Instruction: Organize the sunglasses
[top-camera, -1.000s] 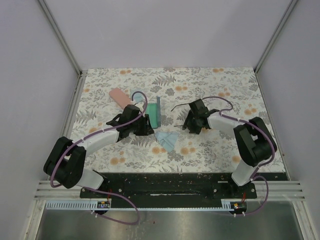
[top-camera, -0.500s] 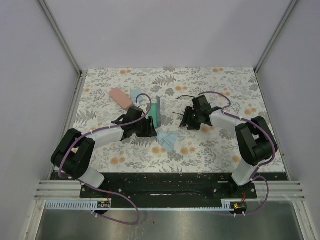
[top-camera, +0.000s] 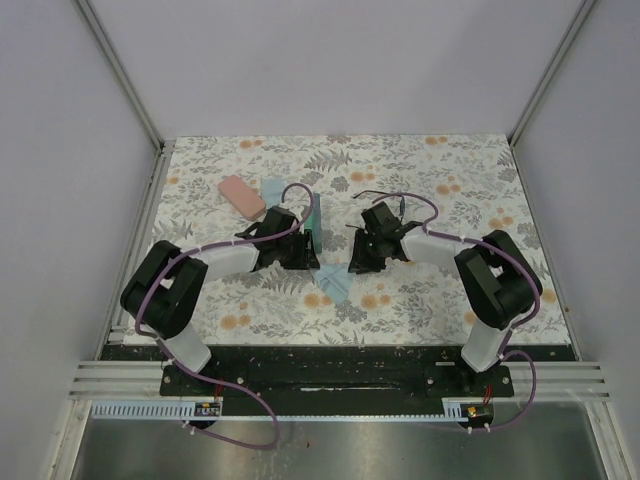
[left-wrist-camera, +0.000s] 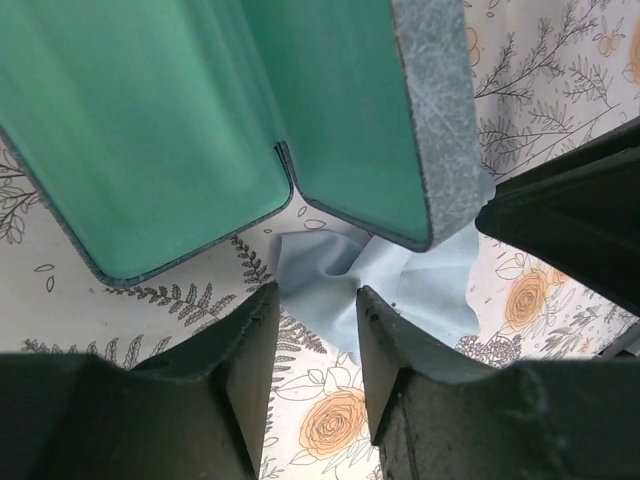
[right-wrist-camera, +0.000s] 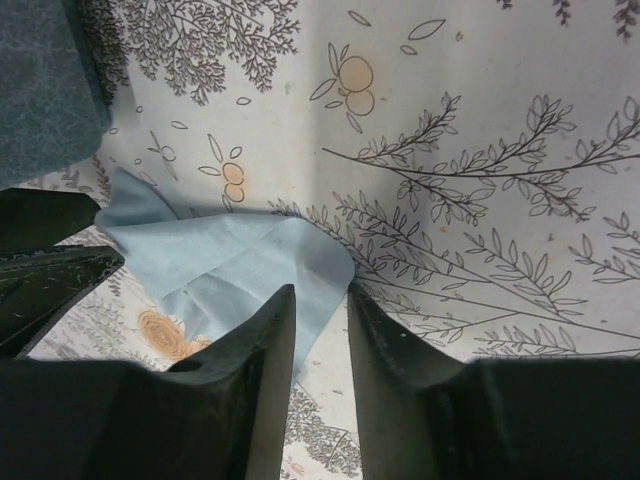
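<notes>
Teal-lined, grainy case (left-wrist-camera: 150, 130) open; creased blue cloth (left-wrist-camera: 340, 290) by left claw (left-wrist-camera: 318, 297).

left arm (top-camera: 215, 262): white link, black joints | right arm (top-camera: 440, 245): same | cables (top-camera: 297, 187): purple | left claw (left-wrist-camera: 315, 300): black fingers

Blocked at centre by open case (top-camera: 314, 222), standing on edge just beside left gripper (left-wrist-camera: 317, 295). Crowded to its right by right gripper (right-wrist-camera: 320, 292), with only a narrow lane between, floored by cloth (top-camera: 336, 284). Obstructed at far left by pink case (top-camera: 241, 196), second cloth (top-camera: 272, 188) touching it. Passable along far edge, at far-right corner and on near strip of table (top-camera: 470, 180). Bounded left, right and behind by walls (top-camera: 80, 150).
</notes>
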